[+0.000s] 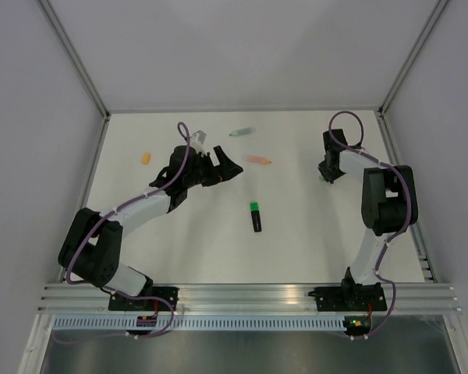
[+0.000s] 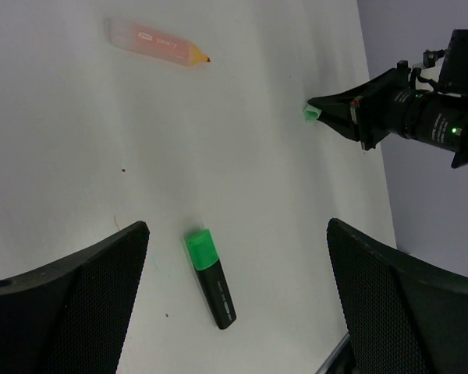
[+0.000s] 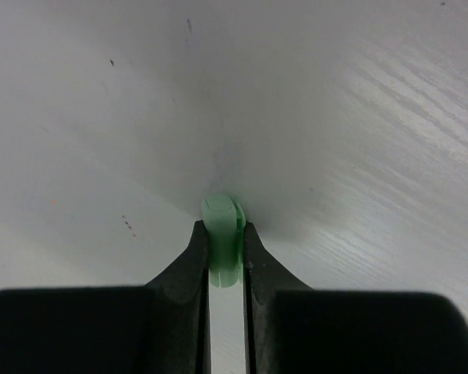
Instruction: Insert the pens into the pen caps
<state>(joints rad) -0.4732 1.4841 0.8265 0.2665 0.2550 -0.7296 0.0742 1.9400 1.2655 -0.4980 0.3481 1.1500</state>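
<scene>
The pale mint green cap [image 3: 222, 234] is pinched between the fingers of the right pincer [image 3: 224, 231], its round end poking just past the fingertips, close over the white table [image 3: 359, 117]. Well apart from it, the left pincer [image 2: 235, 230] is spread wide and holds nothing. The black and green pen [image 2: 210, 276] lies on the table under its gap. The salmon pen [image 2: 157, 42] lies farther ahead, the mint pen [image 1: 241, 132] beyond that. The orange cap [image 1: 146, 158] lies behind the left pincer.
</scene>
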